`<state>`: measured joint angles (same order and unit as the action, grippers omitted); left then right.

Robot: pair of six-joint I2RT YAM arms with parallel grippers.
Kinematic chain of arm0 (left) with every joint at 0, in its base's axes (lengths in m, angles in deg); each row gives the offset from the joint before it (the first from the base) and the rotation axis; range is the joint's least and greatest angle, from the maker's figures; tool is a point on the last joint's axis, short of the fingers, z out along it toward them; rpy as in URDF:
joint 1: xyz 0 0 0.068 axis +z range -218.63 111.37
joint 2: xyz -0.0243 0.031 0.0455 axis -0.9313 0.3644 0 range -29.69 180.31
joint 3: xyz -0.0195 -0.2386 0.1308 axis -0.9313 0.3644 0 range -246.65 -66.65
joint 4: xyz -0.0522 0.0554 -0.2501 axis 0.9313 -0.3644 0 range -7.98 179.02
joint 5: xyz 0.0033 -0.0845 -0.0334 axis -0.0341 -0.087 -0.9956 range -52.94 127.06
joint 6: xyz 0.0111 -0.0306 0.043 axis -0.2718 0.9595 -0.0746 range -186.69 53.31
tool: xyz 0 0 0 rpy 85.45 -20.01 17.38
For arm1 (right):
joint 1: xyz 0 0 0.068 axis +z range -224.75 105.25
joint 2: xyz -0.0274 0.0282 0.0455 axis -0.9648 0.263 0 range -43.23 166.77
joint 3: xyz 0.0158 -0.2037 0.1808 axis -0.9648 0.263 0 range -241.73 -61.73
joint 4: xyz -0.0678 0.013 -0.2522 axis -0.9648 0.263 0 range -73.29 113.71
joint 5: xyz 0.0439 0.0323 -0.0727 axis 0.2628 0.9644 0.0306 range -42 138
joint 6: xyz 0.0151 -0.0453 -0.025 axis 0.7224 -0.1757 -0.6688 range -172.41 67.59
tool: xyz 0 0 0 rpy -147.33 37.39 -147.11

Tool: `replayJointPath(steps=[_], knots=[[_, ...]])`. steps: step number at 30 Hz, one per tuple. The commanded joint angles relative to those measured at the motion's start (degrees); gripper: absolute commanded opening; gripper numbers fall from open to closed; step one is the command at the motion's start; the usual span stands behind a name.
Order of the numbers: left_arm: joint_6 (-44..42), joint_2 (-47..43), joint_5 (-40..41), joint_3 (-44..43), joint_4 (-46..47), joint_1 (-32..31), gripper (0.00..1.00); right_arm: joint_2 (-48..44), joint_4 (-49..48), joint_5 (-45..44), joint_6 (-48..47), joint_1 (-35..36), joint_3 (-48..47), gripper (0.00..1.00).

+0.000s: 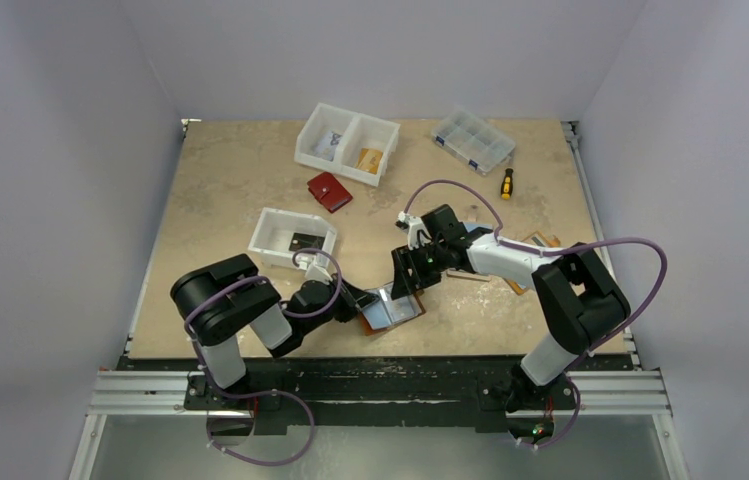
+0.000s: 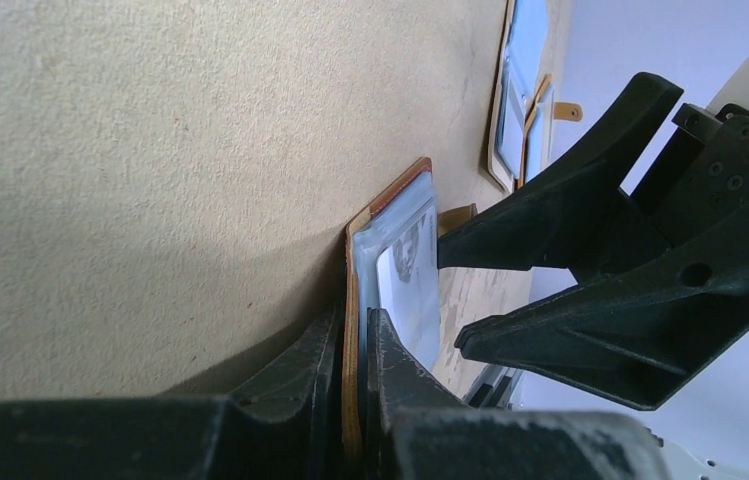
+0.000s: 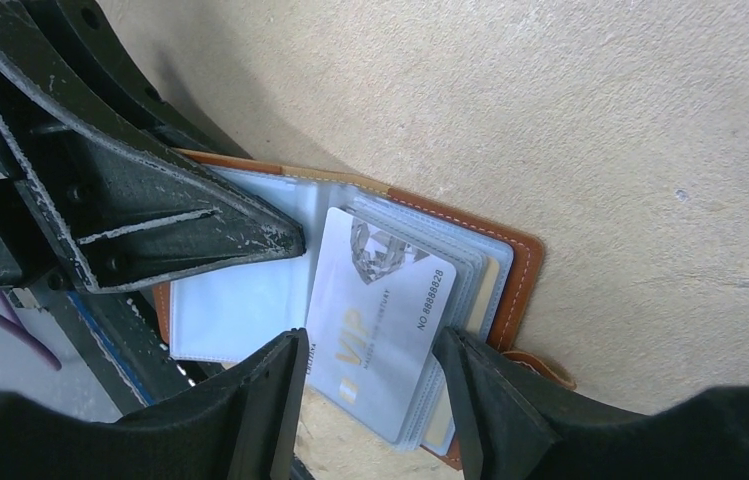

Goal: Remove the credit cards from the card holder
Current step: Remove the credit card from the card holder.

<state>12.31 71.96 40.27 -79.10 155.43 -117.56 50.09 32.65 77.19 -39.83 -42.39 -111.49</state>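
The card holder (image 1: 393, 311) lies open near the table's front edge, brown outside with pale blue clear sleeves (image 3: 240, 310) inside. My left gripper (image 1: 362, 306) is shut on the edge of its cover (image 2: 354, 320). In the right wrist view a pale credit card (image 3: 380, 300) marked VIP sits on the stack of sleeves. My right gripper (image 3: 370, 345) is open, one finger on each side of that card, and I cannot tell whether they touch it. From above, the right gripper (image 1: 415, 272) hovers right over the holder.
A white tray (image 1: 270, 228) with a flat dark item inside stands behind the left arm. Further back are a red wallet (image 1: 329, 191), a white two-part bin (image 1: 347, 143), a clear organiser box (image 1: 472, 140) and a screwdriver (image 1: 506, 183). Another tan holder (image 1: 540, 243) lies behind the right arm.
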Motion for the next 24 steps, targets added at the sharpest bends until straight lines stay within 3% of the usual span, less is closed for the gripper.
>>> replayJointPath(steps=[1, 19, 24], knots=[[1.01, 1.50, -0.99, -0.73, 2.61, 0.30, 0.00, -0.83, 0.51, -4.99, -2.12, 0.14, -1.13, 0.61], [1.59, 4.25, -2.82, -0.77, 6.09, 0.84, 0.00, -2.47, 0.39, -6.65, -3.65, 0.15, -1.00, 0.62], [1.71, 4.85, -2.94, -0.85, 6.95, 0.85, 0.00, -1.31, 0.41, -3.40, -3.64, 0.80, -1.04, 0.62]])
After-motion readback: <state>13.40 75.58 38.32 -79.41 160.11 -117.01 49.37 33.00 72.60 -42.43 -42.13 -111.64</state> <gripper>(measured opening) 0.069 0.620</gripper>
